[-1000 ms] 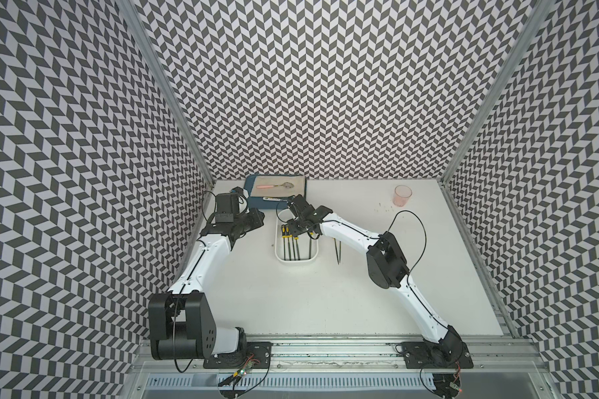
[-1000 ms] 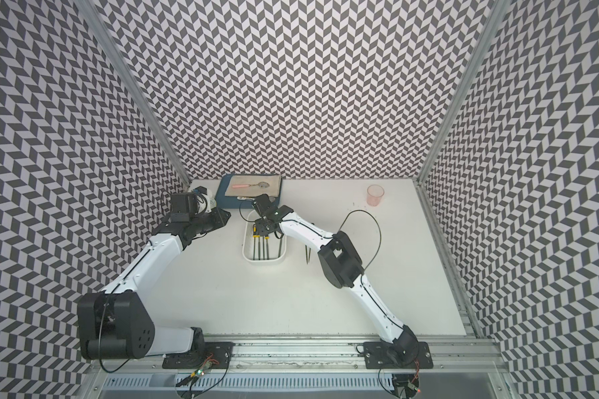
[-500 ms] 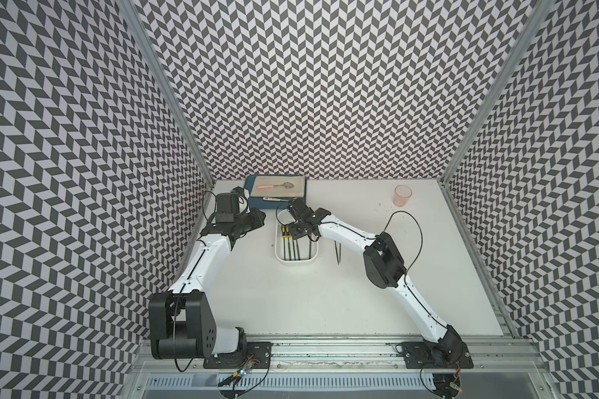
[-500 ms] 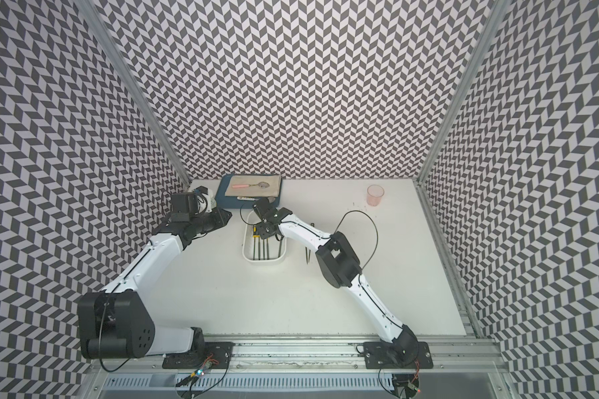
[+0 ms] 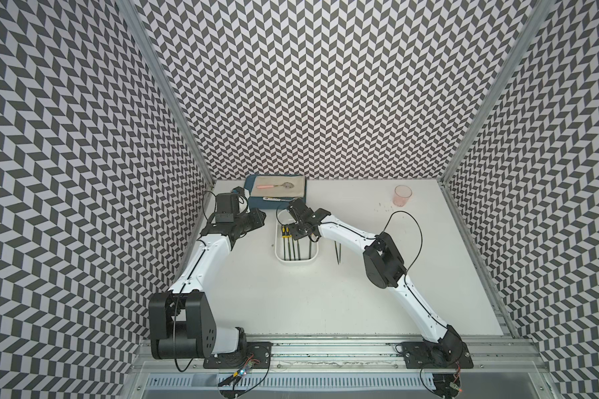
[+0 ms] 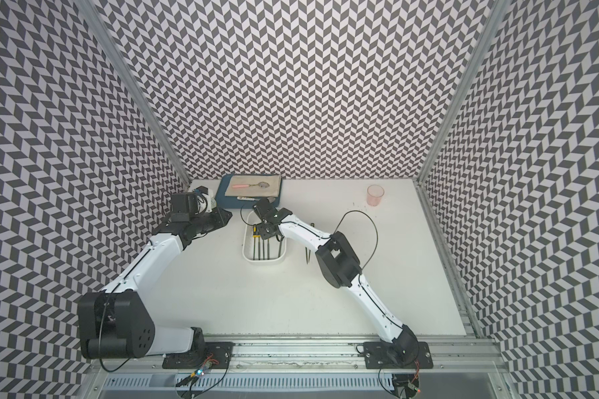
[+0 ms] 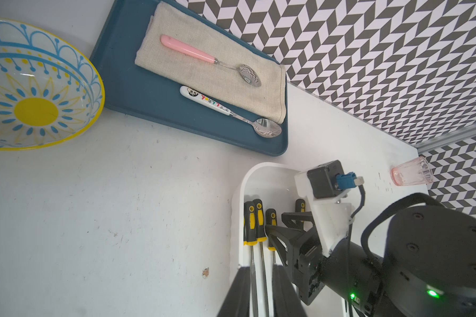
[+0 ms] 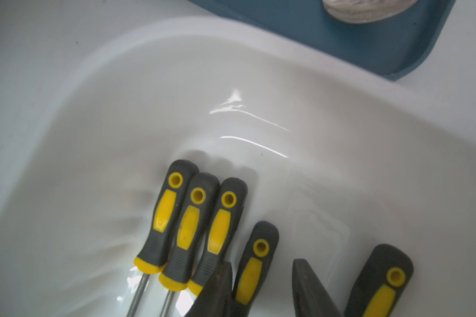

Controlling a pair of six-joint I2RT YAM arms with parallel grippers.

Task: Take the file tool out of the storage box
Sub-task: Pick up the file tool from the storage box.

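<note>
While my right claw [image 8: 261, 270] hangs part open astride the handle of one file [image 8: 259, 244], gripping nothing yet, that file lies inside the white box [image 8: 176, 82] beside three bunched others [image 8: 187, 227]; I judge it best to centre the handle and close firmly; then lift straight up.

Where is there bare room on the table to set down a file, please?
Bare table stretches from the storage box to the front rail; another patch lies beside the pink cup. It is crowded where storage box, blue tray and bowl cluster.
</note>
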